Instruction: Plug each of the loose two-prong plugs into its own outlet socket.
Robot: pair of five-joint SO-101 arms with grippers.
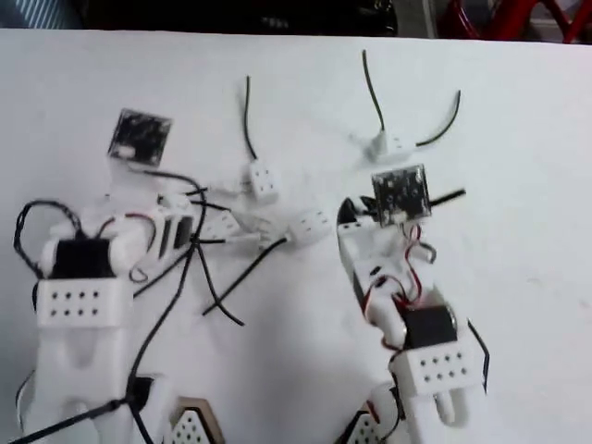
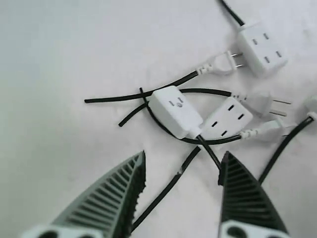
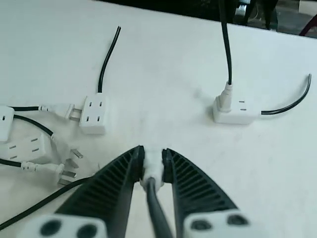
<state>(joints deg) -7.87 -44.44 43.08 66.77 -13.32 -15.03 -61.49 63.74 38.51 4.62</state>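
Note:
My right gripper (image 3: 152, 151) is shut on a white two-prong plug (image 3: 152, 167), whose black cord runs back between the fingers. In the high view it (image 1: 349, 216) sits just right of a white outlet block (image 1: 310, 225). My left gripper (image 2: 181, 171) is open above the table, with a black cord crossing between its fingers. Ahead of it lie two outlet blocks (image 2: 176, 111) (image 2: 228, 117) and a loose plug (image 2: 261, 104) with bare prongs. A third outlet (image 2: 260, 47) has a plug (image 2: 220, 63) at its side, prongs still showing. The far outlet (image 3: 233, 110) holds a seated plug (image 3: 226, 96).
Black cords tangle across the middle of the table (image 1: 213, 277) between the two arms. Another loose plug (image 3: 49, 168) lies by the outlet (image 3: 29, 144) near the right gripper. A dark square tag (image 1: 141, 136) rides on the left arm. The far table edge (image 1: 277, 35) meets a dark background.

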